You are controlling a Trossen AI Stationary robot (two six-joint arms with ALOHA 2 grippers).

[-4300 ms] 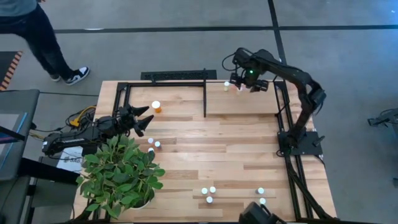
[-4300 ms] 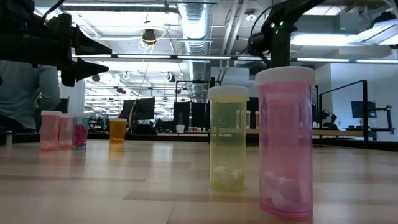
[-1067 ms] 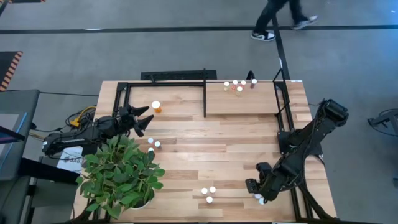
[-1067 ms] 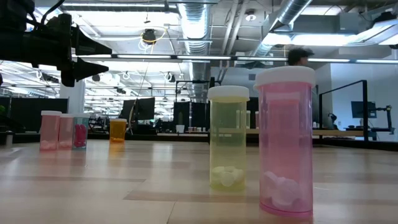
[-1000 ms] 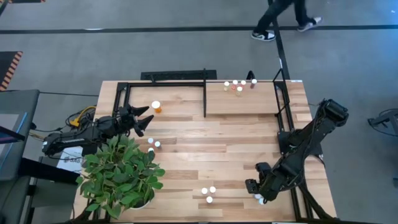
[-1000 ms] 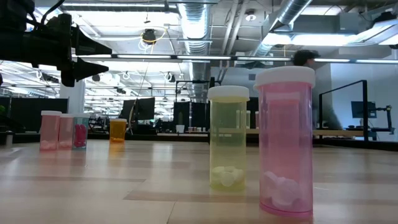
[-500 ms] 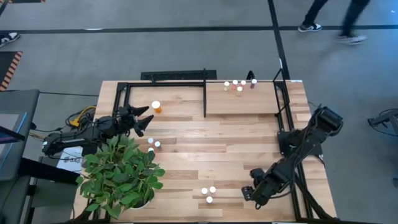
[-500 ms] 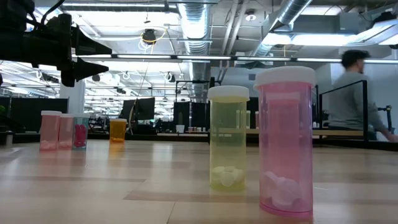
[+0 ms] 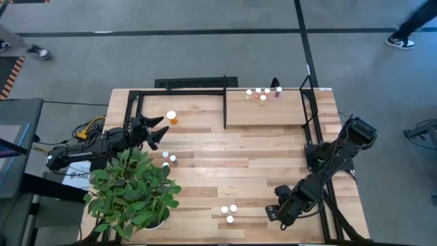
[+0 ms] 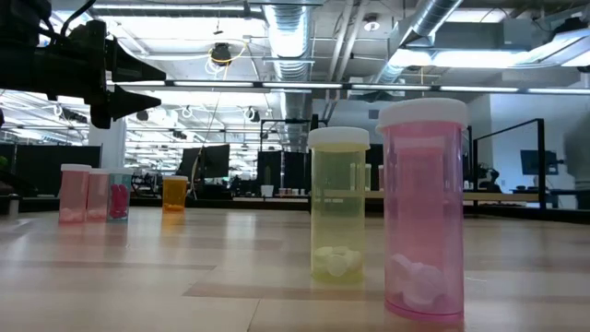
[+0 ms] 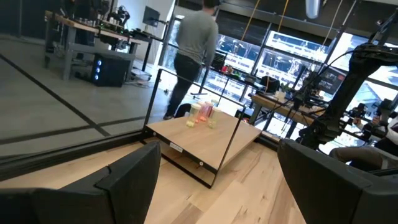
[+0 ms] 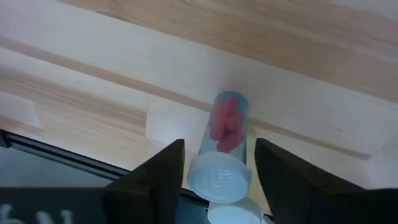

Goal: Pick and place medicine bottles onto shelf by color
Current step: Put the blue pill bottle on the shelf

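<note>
now your right gripper (image 9: 278, 212) is low over the near right part of the table (image 9: 273, 164), far from the shelf (image 9: 266, 113) and close to the black frame bars on that side. in the right wrist view its two dark fingers (image 12: 155, 180) stand on both sides of a clear vial with red pills (image 12: 225, 134) and a white cap, which leans toward the camera. the fingers are partly apart, with a small gap on each side of the cap, so i cannot tell if they already press the vial. a second white cap (image 12: 236, 213) shows just below the first one.

your left gripper (image 9: 156, 132) waits off the shelf's left end, above the potted plant (image 9: 133, 188), with its fingers spread wide and nothing between them. in the left wrist view you look past these fingers to the shelf, where some vials stand together near its far edge, and a person walks in the room behind it.

on the shelf, at the far edge, a small group of white-capped vials (image 9: 261, 93) stands close together. the orange bottle (image 9: 171, 117) stands left of the shelf, inside the black frame. three vials (image 9: 168, 158) stand beside the plant, and three vials (image 9: 229, 212) stand in a cluster well in front of the shelf, left of the right gripper. in the low view a yellow-green vial (image 10: 337, 205) and a pink vial (image 10: 423, 207) stand upright, side by side.
</note>
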